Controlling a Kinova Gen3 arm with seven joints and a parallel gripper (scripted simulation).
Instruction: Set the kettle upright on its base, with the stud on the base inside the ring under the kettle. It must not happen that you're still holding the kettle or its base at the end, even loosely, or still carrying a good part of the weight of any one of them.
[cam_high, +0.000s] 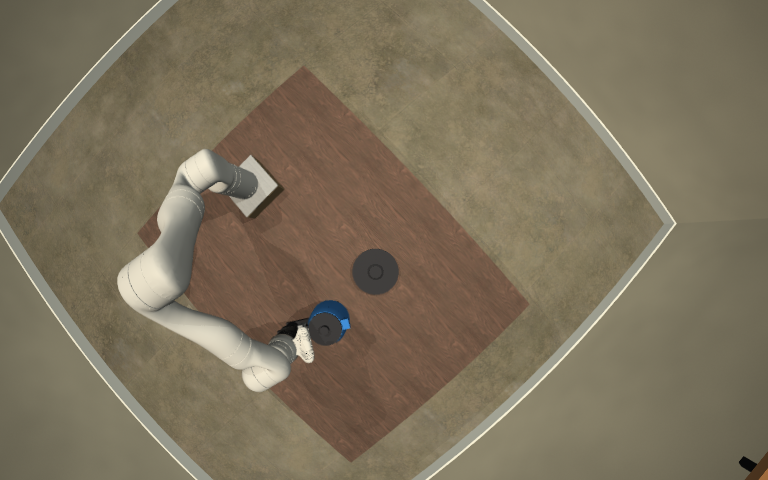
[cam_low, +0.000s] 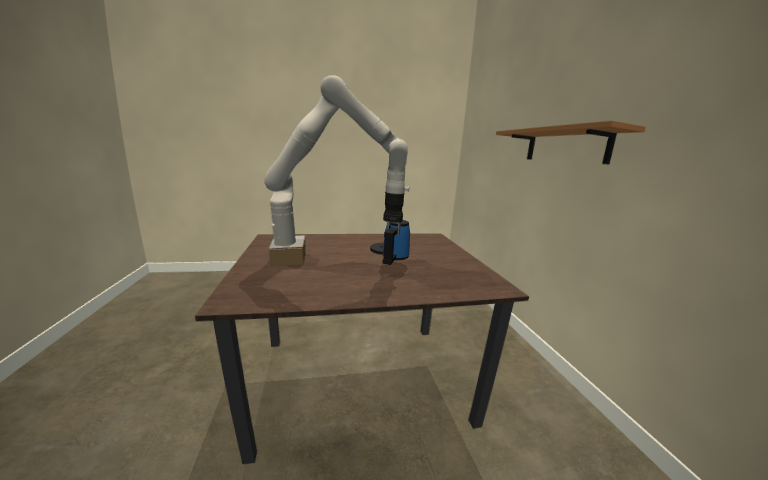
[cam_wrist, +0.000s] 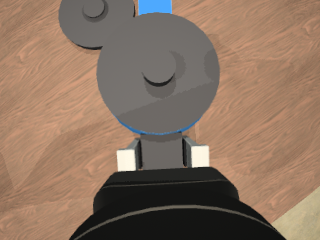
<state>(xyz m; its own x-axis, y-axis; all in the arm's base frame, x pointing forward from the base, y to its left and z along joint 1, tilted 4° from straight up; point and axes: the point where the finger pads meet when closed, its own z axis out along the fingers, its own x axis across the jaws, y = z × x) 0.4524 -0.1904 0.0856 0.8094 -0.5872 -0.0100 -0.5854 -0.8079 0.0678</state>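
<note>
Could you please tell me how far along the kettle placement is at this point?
Done: the end effector is shut on the dark handle of the blue kettle with the grey lid, which is upright. In hand: carrying it; whether it is off the brown wooden table cannot be told. Left: the dark round base with its central stud stands apart and uncovered, so moving across and seating remain.

kettle: blue-bodied kettle (cam_wrist: 154, 6) with a round dark grey lid (cam_wrist: 158, 76) and central knob, seen from straight above; blue spout poking out at the top edge
handle: dark grey handle (cam_wrist: 162, 151), clamped between two pale fingertips
gripper: black gripper (cam_wrist: 162, 159); closed on the handle
base: round dark grey base (cam_wrist: 90, 11) with raised central stud, upper left, partly overlapped by the lid
table: brown wood-grain table (cam_wrist: 60, 127) beneath everything
</note>
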